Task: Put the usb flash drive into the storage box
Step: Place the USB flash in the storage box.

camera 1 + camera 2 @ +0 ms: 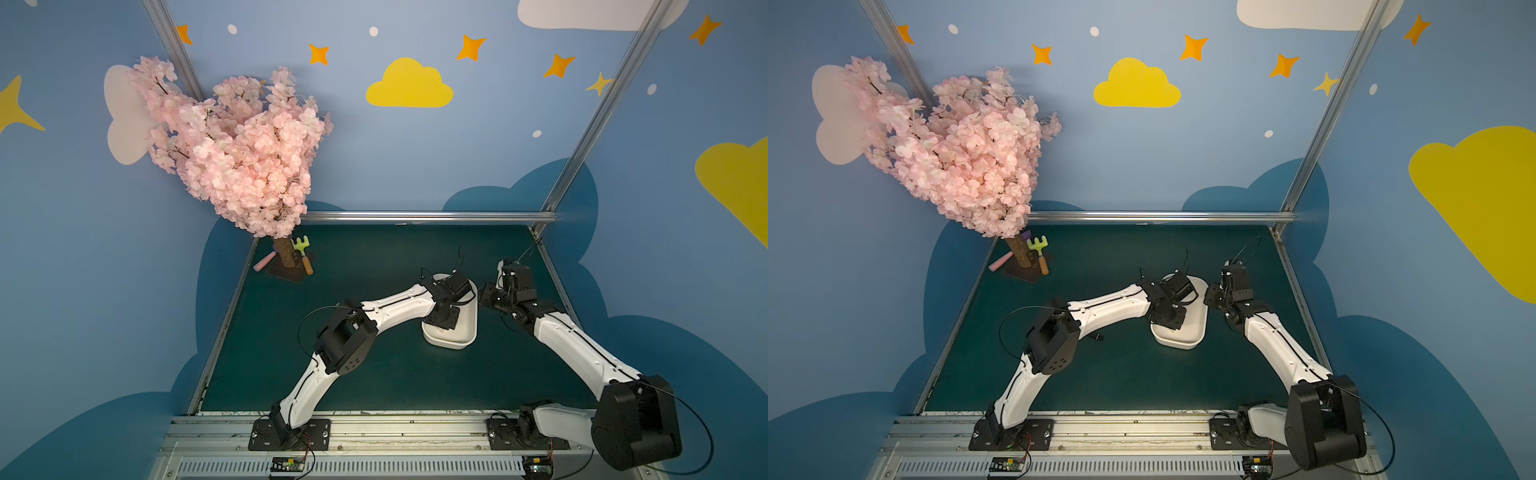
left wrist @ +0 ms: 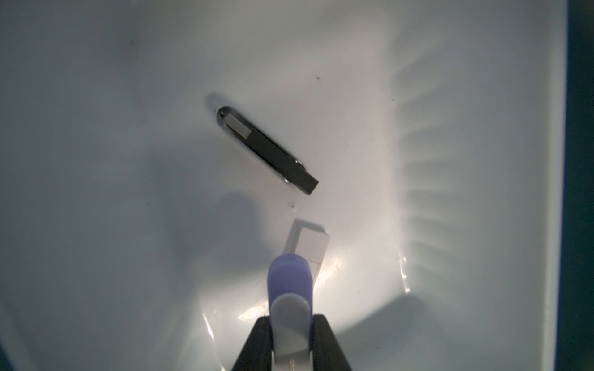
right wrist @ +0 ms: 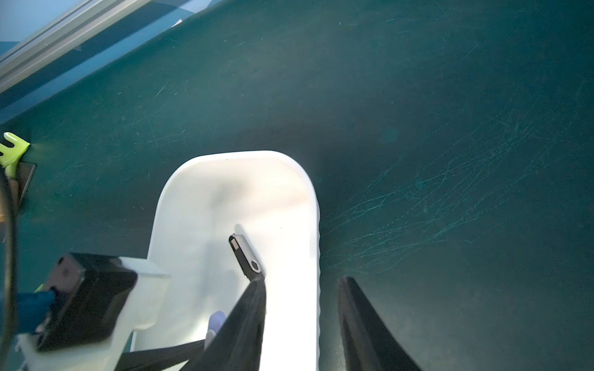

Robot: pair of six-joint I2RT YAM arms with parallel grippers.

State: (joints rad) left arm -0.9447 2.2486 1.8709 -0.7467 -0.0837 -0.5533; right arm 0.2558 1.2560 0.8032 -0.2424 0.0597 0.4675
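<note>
Usb flash drive (image 2: 289,276), purple with a silver swivel clip, hangs inside the storage box (image 1: 451,338), pinched at the clip by the left gripper (image 2: 291,318). Its purple end points at the box floor; whether it touches is hard to tell.

The table (image 1: 374,374) is a scuffed dark green mat, set between blue walls painted with clouds (image 1: 409,85) and stars and framed by aluminium rails (image 1: 428,216). At its 10 o'clock corner stands a pink blossom tree (image 1: 232,145), with a pink stick (image 1: 264,261) and a green toy rake (image 1: 301,244) at the trunk.

The white box sits at about 3 o'clock from the table's middle. On its floor a black flash drive (image 2: 266,151) lies flat, near the purple one but apart from it. At the box's 3 o'clock side the right gripper (image 3: 302,279) stands parted, with one finger inside the box, the other outside and the wall between them.
</note>
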